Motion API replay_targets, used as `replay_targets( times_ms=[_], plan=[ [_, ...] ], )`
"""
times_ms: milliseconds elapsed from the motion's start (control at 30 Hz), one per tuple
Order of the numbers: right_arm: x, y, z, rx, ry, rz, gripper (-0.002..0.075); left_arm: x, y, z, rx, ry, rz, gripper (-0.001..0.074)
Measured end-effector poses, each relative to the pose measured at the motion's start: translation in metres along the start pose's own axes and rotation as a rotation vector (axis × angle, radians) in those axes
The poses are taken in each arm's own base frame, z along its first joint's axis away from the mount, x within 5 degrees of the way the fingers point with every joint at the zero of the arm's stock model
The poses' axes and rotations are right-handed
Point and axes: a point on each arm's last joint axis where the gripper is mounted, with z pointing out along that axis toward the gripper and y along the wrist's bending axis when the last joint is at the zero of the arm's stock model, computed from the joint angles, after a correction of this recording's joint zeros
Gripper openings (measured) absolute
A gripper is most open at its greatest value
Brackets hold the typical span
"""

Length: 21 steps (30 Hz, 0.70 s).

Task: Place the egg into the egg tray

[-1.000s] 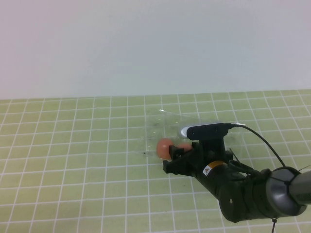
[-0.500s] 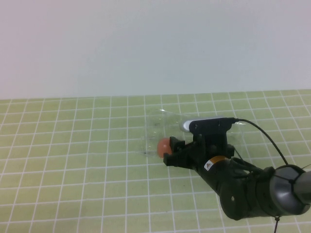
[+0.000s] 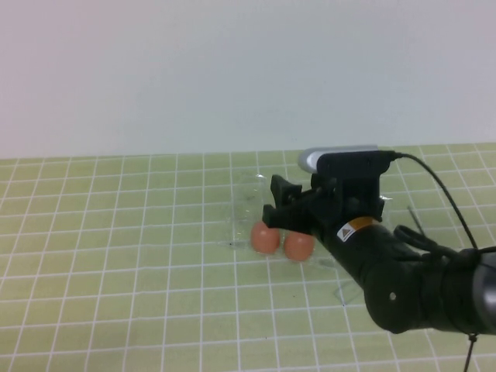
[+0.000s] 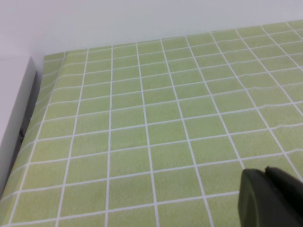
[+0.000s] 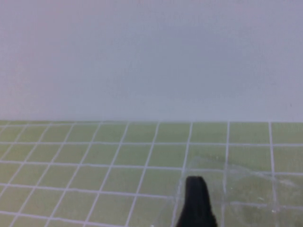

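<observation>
The jaws of the right gripper (image 3: 280, 203) hold nothing and stand apart; of the left gripper (image 4: 270, 198) only a dark tip shows in its own wrist view over bare green cloth, so its jaws cannot be judged, and it does not appear in the high view. Going left to right in the high view: the green checked tablecloth (image 3: 116, 256) lies bare across the left half. Near the middle two eggs sit side by side, touching or nearly so: the egg (image 3: 265, 238) on the left and a second egg (image 3: 298, 246) at its 3 o'clock. Both rest in the near left part of the egg tray (image 3: 248, 194), a clear plastic sheet whose faint edges run toward 12 o'clock and behind the arm; which cups they sit in cannot be told. The right gripper hangs just above the eggs, at about their 12 o'clock, clear of both. The right arm (image 3: 403, 279) stretches from there toward 4 o'clock. In the right wrist view a single dark finger (image 5: 196, 203) shows over the tray's edge.
</observation>
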Motion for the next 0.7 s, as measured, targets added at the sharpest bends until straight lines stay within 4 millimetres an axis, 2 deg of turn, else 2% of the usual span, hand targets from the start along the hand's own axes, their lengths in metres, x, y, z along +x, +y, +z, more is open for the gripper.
replay_targets(
  times_ms=[133, 200, 267, 367, 500, 533, 700],
  plan=[
    [-0.024, 0.005, -0.013, -0.03, -0.039, -0.023, 0.0479, 0.0, 0.0, 0.0, 0.0, 0.0, 0.0, -0.0002],
    [-0.042, 0.009, -0.025, -0.054, -0.058, -0.046, 0.0449, 0.0, 0.0, 0.0, 0.0, 0.0, 0.0, -0.0002],
    [-0.058, 0.012, -0.038, -0.082, -0.071, -0.067, 0.0401, 0.0, 0.0, 0.0, 0.0, 0.0, 0.0, -0.0002],
    [-0.084, 0.017, -0.062, -0.136, -0.08, -0.08, 0.0288, 0.0, 0.0, 0.0, 0.0, 0.0, 0.0, -0.0002],
    [-0.114, 0.022, -0.1, -0.231, -0.078, -0.094, 0.0085, 0.0, 0.0, 0.0, 0.0, 0.0, 0.0, -0.0002],
    [-0.121, 0.023, -0.111, -0.257, -0.082, -0.113, 0.0054, 0.0, 0.0, 0.0, 0.0, 0.0, 0.0, -0.0001],
    [-0.149, 0.023, -0.16, -0.351, -0.137, -0.267, 0.0006, 0.0, 0.0, 0.0, 0.0, 0.0, 0.0, -0.0002]
  ],
)
